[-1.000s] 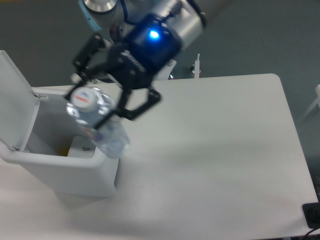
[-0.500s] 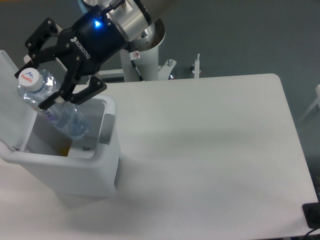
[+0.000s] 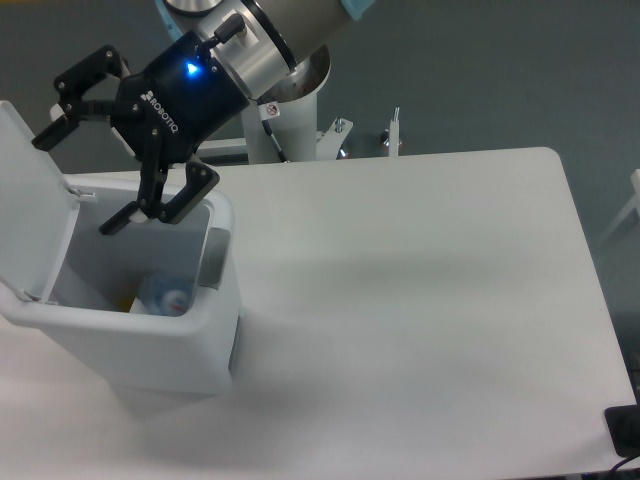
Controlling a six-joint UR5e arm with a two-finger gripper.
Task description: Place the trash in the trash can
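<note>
My claw [image 3: 85, 172] hangs spread and empty over the open trash can [image 3: 150, 345]. Water bottle [image 3: 165, 295] lies directly below me inside; long axis unclear.

A: Which surface fills most of the view?

B: A white table [image 3: 420, 280] with rounded corners, matte and evenly lit, set against a dark grey floor [image 3: 500, 70].

A: And along its far edge?

B: Two small items: a thin white upright piece [image 3: 395, 133] and, just to the left of it, a small metal fitting [image 3: 339, 127]. Both are too small to identify further.

A: Anything at the margins?

B: A dark object [image 3: 624, 430] at the lower right corner, cut off by the frame, and a pale sliver [image 3: 631, 208] at the right edge, also cropped.
</note>
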